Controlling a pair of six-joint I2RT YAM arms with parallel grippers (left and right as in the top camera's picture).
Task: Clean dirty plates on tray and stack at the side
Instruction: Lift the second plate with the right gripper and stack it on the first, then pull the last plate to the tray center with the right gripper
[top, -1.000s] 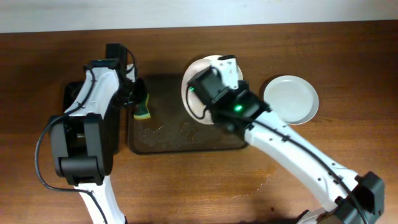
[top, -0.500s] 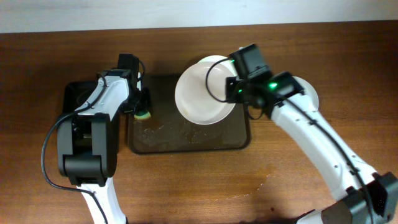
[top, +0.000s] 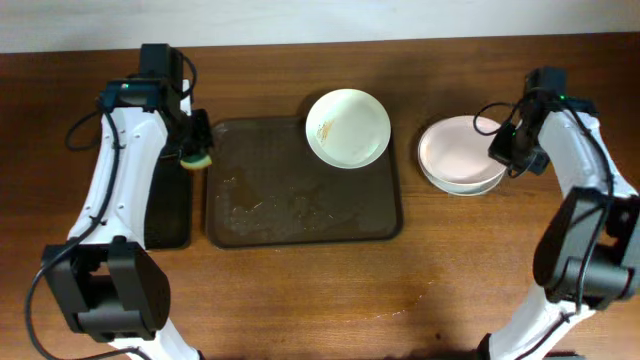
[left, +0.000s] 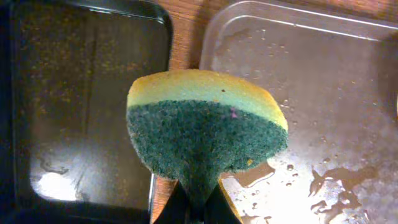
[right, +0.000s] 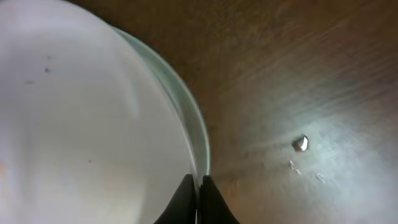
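One white plate (top: 348, 128) with orange-brown smears lies in the far right corner of the brownish tray (top: 300, 215). Two more plates (top: 458, 158) are stacked on the table to the tray's right. My right gripper (top: 505, 150) is shut on the right rim of the top plate (right: 81, 124), fingertips (right: 198, 186) pinching it; the lower plate's rim shows just beside it. My left gripper (top: 192, 145) is shut on a yellow-and-green sponge (top: 197, 158), held over the gap between the black tray and the brownish tray (left: 311, 93). The fingers show at the sponge's lower end.
A narrow black tray (top: 165, 210) lies left of the brownish tray; it shows in the left wrist view (left: 81, 93). Crumbs and water drops lie on the brownish tray's floor (top: 265, 205). A few droplets lie on the wood right of the stack (right: 300, 143).
My right arm carried the lifted plate from above the tray to the right and onto the plate at the side. The smeared plate on the tray is now uncovered. The left arm drew the sponge back leftwards.
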